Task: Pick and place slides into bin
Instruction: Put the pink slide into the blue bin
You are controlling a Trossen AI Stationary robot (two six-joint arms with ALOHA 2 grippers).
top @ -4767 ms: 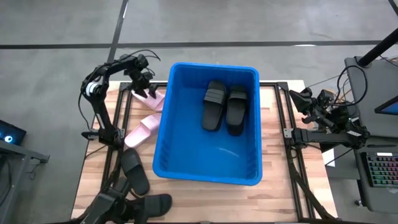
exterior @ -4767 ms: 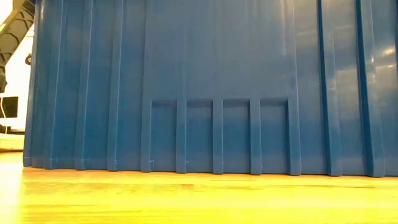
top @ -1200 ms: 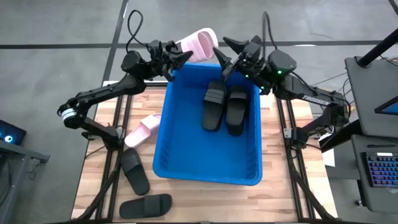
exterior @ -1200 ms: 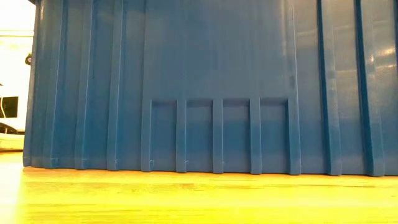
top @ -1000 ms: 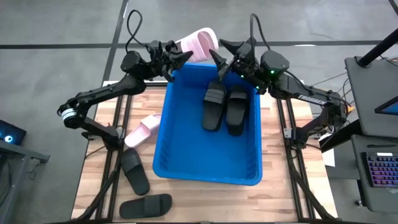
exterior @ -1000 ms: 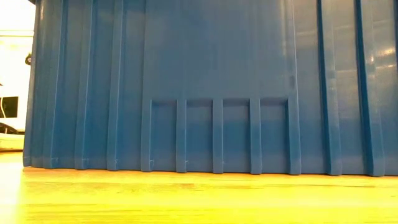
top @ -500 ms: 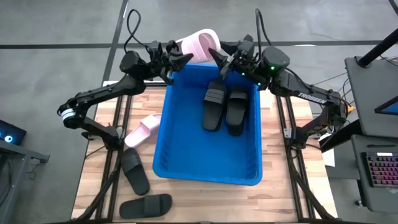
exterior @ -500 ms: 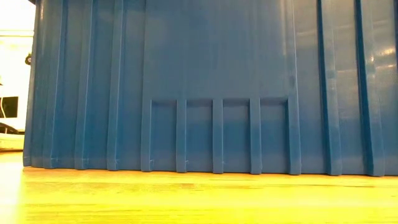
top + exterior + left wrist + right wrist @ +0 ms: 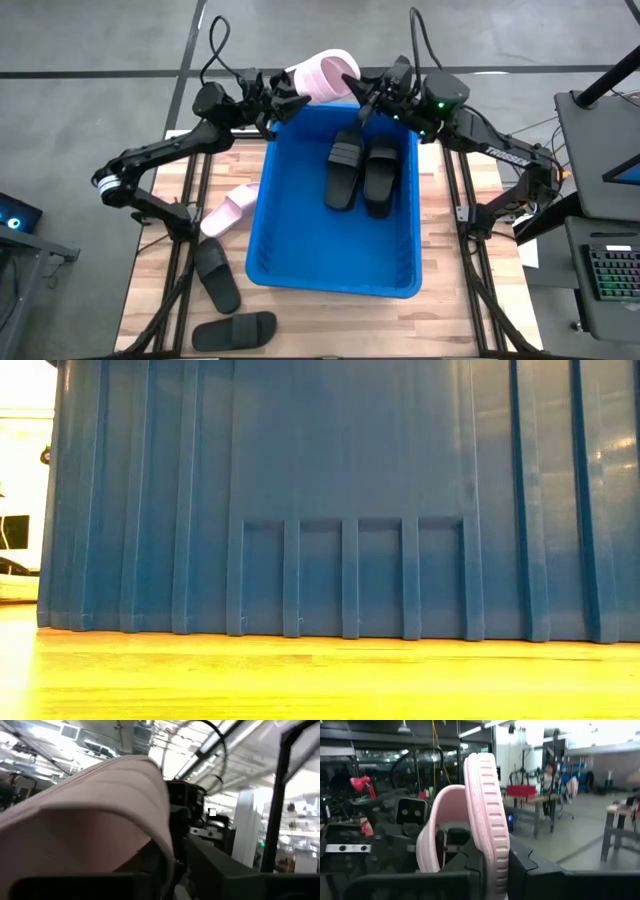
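blue bin (image 9: 290, 235) mid-desk with two black slides (image 9: 361, 172) inside, pink slide (image 9: 322, 78) up over its far rim, right gripper (image 9: 358, 92) fingers clamped on it, left gripper (image 9: 285, 98) fingers at its other end, grip unclear.

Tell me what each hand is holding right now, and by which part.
Both grip one pink slide above the bin's far rim. The right hand pinches its sole edge; the left hand holds the opposite end, exact spot hidden.
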